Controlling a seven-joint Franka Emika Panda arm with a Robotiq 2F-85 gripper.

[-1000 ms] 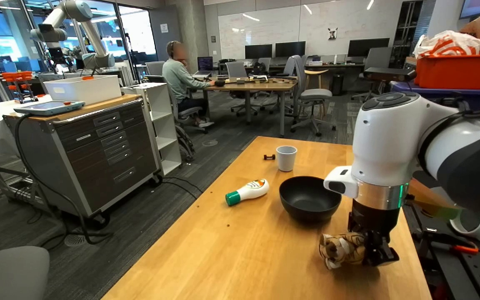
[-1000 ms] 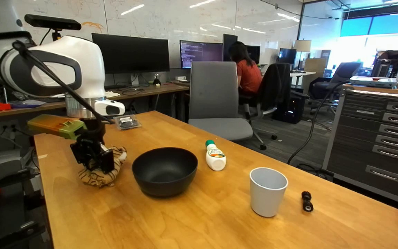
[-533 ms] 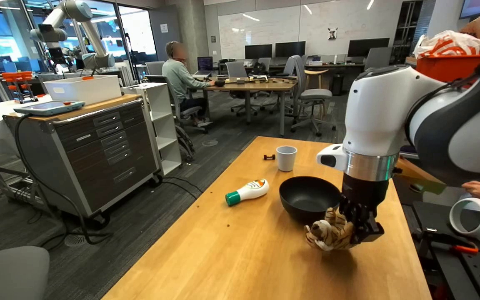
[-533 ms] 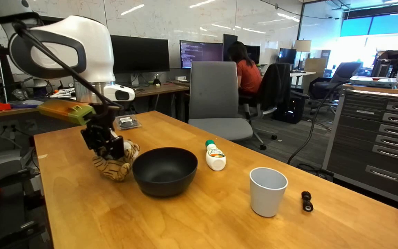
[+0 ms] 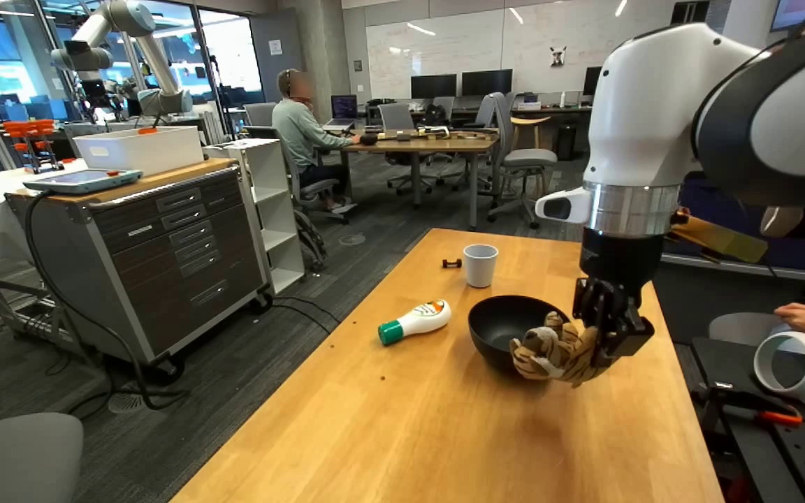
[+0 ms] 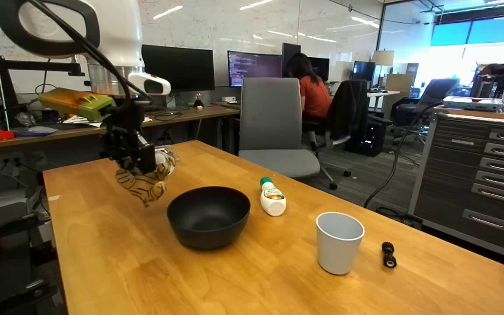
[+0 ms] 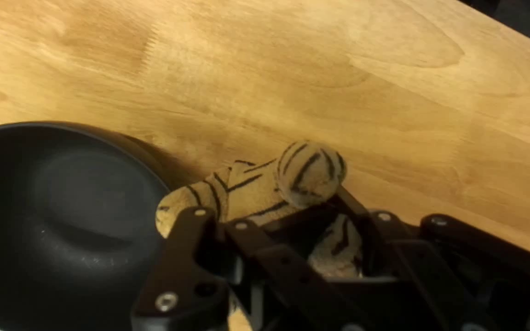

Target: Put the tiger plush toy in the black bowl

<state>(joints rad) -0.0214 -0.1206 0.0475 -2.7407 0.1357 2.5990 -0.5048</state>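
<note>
Gripper (image 5: 611, 341): clamped on tiger plush toy (image 6: 145, 185).
Tiger plush toy: aloft beside black bowl (image 6: 208, 237), body outside its rim.
Carry: likely the step in hand.
To black bowl: probably across until centred above, then lower, release.

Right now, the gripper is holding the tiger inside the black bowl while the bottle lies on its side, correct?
Not quite: the tiger isn't in the bowl. In an exterior view it is held in the air beside the bowl, with table showing between them. The gripper does hold it, and the bottle does lie on its side.
</note>
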